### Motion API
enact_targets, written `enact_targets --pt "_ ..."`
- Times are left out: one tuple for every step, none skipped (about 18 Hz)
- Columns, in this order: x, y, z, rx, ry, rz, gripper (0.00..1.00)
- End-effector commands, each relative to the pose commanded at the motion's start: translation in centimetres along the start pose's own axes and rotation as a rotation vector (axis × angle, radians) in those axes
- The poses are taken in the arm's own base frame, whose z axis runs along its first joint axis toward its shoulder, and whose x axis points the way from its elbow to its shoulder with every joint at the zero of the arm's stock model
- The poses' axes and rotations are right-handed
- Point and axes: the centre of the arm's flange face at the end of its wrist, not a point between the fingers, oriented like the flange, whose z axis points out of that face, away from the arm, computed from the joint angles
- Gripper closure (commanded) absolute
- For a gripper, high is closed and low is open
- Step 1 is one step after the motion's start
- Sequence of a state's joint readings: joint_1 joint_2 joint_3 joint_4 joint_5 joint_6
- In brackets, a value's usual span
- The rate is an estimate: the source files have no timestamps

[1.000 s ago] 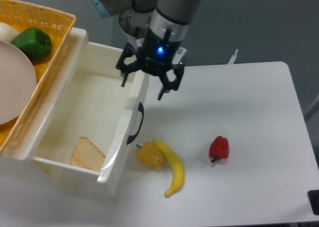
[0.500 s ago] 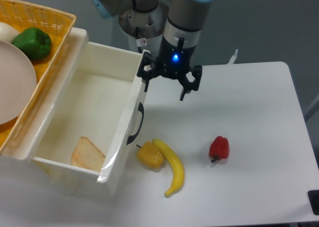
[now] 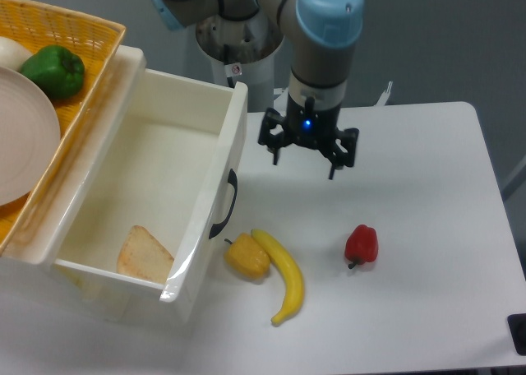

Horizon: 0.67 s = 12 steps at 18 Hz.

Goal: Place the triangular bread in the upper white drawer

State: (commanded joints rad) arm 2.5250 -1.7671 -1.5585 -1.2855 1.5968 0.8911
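Triangular bread [image 3: 145, 256] in upper white drawer [image 3: 209, 157], near edge partly hidden.

Bright even overhead light, soft shadows, sharp focus

tan triangular bread [image 3: 145, 255] flat inside open upper white drawer [image 3: 194, 234]

You have bare table [image 3: 419, 169] to the right of the gripper [image 3: 306, 155], which hangs with fingers spread and empty above the tabletop. Below it, the red pepper [image 3: 362, 244] sits alone, well apart from the banana [image 3: 283, 275] and the yellow pepper [image 3: 247, 256], which touch each other just beside the upper white drawer [image 3: 210, 196] front. The drawer's open top leaves room over the triangular bread [image 3: 145, 256] in its near corner. The yellow basket [image 3: 86, 38] crowds the drawer's left rim
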Motion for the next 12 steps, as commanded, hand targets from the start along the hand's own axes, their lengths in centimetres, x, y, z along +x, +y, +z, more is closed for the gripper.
enact_targets --pt "-0.1 0.0 0.1 0.0 -0.002 0.009 0.0" --pt "-0.2 -0.1 0.5 -0.004 0.005 0.016 0.0" --pt "-0.3 -0.3 0.9 -0.008 0.007 0.022 0.0" --pt "-0.5 -0.4 1.4 -0.013 0.013 0.031 0.0" --pt "-0.5 -0.6 1.8 -0.016 0.018 0.039 0.0" --pt "-0.7 -0.7 2.3 -0.016 0.018 0.042 0.0" --pt "-0.5 -1.1 2.3 -0.01 0.009 0.05 0.0" --pt "-0.3 -1.2 2.2 -0.008 0.009 0.053 0.0" --pt "-0.3 -1.2 2.2 -0.008 0.009 0.053 0.0" --pt "-0.3 -1.2 2.4 -0.01 0.012 0.053 0.0" --pt "-0.1 -1.1 2.7 -0.013 0.016 0.053 0.0" --pt "0.0 -1.1 2.8 -0.014 0.018 0.054 0.0"
